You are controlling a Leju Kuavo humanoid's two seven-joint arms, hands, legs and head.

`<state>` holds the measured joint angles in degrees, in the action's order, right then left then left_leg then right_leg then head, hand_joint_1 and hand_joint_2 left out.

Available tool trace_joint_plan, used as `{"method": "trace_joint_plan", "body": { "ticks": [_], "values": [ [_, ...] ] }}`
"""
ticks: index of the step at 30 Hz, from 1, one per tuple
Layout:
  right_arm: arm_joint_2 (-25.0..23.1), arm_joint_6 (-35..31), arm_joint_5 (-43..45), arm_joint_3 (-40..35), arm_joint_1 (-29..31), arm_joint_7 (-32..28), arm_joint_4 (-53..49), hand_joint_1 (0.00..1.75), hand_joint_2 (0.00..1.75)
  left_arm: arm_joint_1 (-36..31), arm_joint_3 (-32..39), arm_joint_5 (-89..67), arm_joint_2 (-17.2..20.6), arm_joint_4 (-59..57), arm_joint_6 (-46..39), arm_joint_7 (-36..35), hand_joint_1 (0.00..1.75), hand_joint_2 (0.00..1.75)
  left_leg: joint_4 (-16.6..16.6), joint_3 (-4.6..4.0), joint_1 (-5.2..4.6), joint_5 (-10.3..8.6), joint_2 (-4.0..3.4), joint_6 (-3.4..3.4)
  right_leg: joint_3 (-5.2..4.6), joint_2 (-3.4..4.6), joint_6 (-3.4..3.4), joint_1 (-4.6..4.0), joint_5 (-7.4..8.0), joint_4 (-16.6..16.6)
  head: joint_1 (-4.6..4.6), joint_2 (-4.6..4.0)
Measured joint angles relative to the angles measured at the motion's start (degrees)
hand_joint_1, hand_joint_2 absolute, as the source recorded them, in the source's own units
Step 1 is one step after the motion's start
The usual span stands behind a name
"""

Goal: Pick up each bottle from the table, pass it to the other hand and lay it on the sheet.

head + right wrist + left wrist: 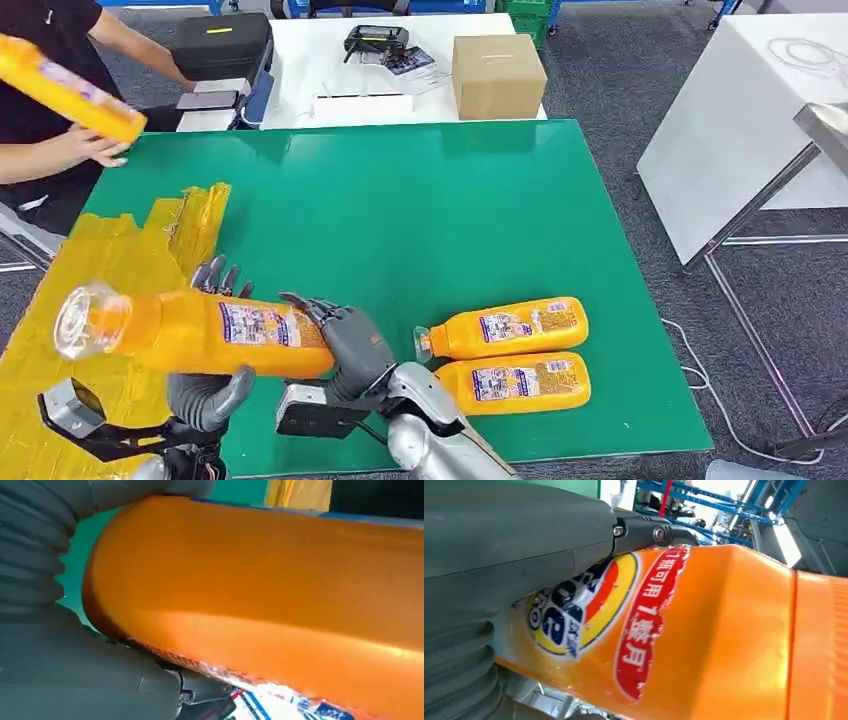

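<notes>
Passing a bottle (200,333) between hands looks like the step in hand: both hold it at once, lifted above the near edge of the green table (400,220), cap end out over the yellow sheet (120,270). The left hand (205,395) is clamped around the middle from below, thumb on the near side and fingers (215,275) showing over the far side; the left wrist view has its thumb pressed across the label. The right hand (345,340) is wrapped on the base end, and the right wrist view shows that end held against its palm.

By my reading the handover is at its midpoint. The next move calls for the right hand to let go only once the left grip is sure, since the bottle is long and smooth and could tip toward the cap; then the left arm can lower it flat onto the sheet.

Two more bottles (505,330) (515,383) lie side by side, touching, just beside the right arm. A person (40,110) at the far left holds another bottle (70,88). Beyond stand a white table (330,60) with a cardboard box (497,75) and a black case (220,45), grey floor around
</notes>
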<state>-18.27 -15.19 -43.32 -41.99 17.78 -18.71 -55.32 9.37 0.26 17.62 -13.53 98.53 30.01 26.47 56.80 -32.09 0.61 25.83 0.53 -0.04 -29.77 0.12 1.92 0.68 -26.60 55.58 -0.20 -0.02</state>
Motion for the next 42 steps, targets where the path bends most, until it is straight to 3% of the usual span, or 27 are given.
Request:
{"method": "trace_joint_plan", "body": {
  "ticks": [6, 7, 35, 36, 37, 39, 40, 42],
  "values": [
    [-0.2, -0.7, 0.2, -2.9, 0.7, -0.1, 3.1, 1.75, 1.75, 0.5, 0.0, 0.0, 0.3, 0.0, -0.2, -0.2, 0.00, 1.75, 0.0, 0.00, 0.00, 0.00, -0.01, 0.00, -0.01, 0.00, 0.00, 0.00, 0.00, 0.0, 0.00, 0.00],
    [-0.2, -0.7, 0.2, -3.2, 0.8, 0.0, 3.5, 1.75, 1.75, 0.6, 0.0, -0.1, 0.4, 0.0, -0.3, -0.3, 1.75, 1.75, 0.0, 0.00, 0.00, 0.00, -0.02, 0.00, -0.01, 0.01, 0.00, 0.00, 0.00, 0.0, 0.00, 0.00],
    [-0.3, -3.8, -3.0, -4.2, 1.4, 3.5, 5.5, 1.75, 1.75, 1.5, 0.5, -3.1, 0.9, 0.0, -0.2, 3.5, 1.75, 1.75, 0.0, 0.00, 0.00, 0.00, -0.02, 0.00, -0.02, 0.01, 0.00, 0.00, 0.00, 0.0, 0.02, 0.00],
    [-0.3, -3.8, -3.0, -4.2, 1.4, 3.6, 5.5, 1.05, 1.75, 1.5, 0.5, -3.1, 0.9, 0.0, -0.2, 3.5, 1.75, 1.75, 0.0, 0.00, 0.00, 0.00, -0.02, 0.00, -0.02, 0.01, 0.00, 0.00, 0.00, 0.0, 0.00, 0.00],
    [-0.3, -3.8, -3.1, -4.2, 1.4, 3.6, 5.5, 0.00, 1.75, 1.5, 0.5, -3.1, 0.9, 0.0, -0.2, 3.5, 1.75, 1.75, 0.0, 0.00, 0.00, 0.00, -0.02, 0.00, -0.01, 0.01, 0.00, 0.00, 0.00, 0.0, 0.00, 0.00],
    [-0.3, -3.8, -3.1, -4.2, 1.4, 3.6, 5.5, 0.00, 1.75, 1.4, 0.5, -3.1, 0.9, 0.0, -0.2, 3.5, 1.75, 1.75, 0.0, 0.00, 0.00, 0.00, -0.02, 0.00, -0.01, 0.01, 0.00, 0.00, 0.00, 0.0, 0.00, 0.00],
    [-0.3, -4.0, -3.3, -4.2, 1.4, 3.8, 5.5, 0.00, 0.00, 1.4, 0.5, -3.5, 0.9, 0.0, -0.4, 3.7, 1.75, 1.75, 0.0, 0.00, 0.00, 0.00, -0.01, 0.00, -0.01, 0.00, 0.00, 0.00, 0.00, 0.0, 0.02, 0.00],
    [-0.3, -5.5, -4.8, -4.2, 1.4, 5.0, 5.4, 0.00, 0.00, 1.3, 0.5, -7.9, 0.9, 0.4, -3.0, 5.6, 1.75, 1.75, 0.0, 0.00, 0.00, 0.00, -0.02, 0.00, -0.01, 0.01, 0.00, 0.00, 0.00, 0.0, 0.02, 0.00]
  ]
}}
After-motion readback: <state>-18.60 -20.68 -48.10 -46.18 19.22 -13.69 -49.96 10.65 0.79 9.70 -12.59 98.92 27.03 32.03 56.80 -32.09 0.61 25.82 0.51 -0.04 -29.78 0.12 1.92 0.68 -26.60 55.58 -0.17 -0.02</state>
